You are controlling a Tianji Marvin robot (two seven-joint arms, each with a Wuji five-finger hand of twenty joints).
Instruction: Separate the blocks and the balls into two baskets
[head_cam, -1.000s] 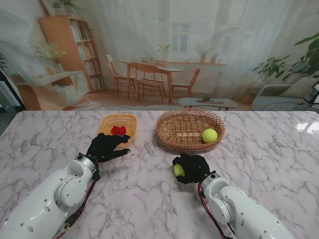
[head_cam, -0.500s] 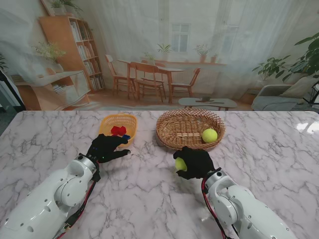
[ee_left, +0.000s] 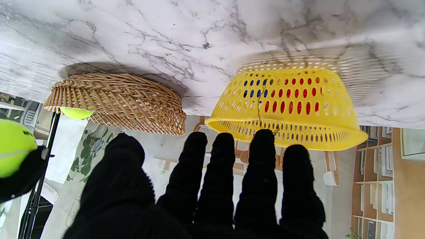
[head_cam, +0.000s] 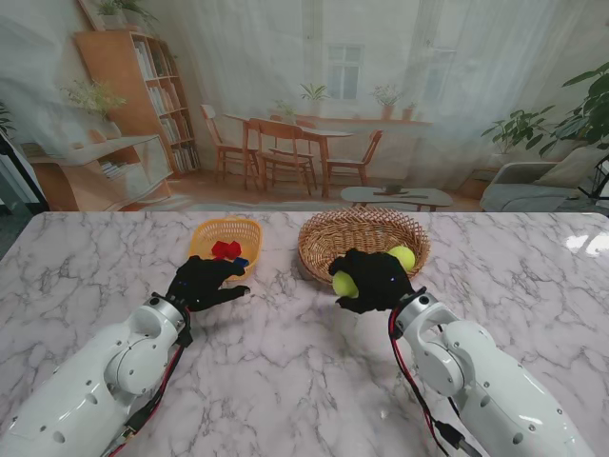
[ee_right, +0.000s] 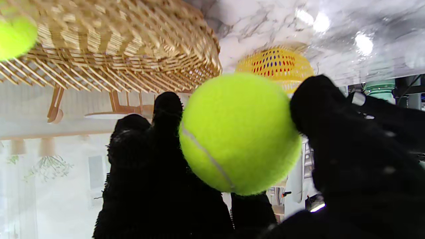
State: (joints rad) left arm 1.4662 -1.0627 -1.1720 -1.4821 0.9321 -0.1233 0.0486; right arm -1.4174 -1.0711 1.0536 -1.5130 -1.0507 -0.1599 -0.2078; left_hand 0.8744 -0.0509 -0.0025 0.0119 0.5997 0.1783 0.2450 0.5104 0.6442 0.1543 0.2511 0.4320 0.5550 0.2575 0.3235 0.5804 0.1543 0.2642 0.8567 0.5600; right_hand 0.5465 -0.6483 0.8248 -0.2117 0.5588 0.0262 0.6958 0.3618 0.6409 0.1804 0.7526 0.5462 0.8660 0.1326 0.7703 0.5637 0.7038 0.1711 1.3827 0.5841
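One tennis ball (head_cam: 401,257) already lies in the wicker basket (head_cam: 328,249), and red and blue blocks (head_cam: 226,250) sit in the yellow basket (head_cam: 207,233). The right hand (head_cam: 371,281) grips a second ball (head_cam: 343,283) at the wicker rim, not yet dropped. The left hand (head_cam: 202,282) hovers empty, fingers spread, near the yellow basket. No other loose pieces show on the bench (head_cam: 285,362).
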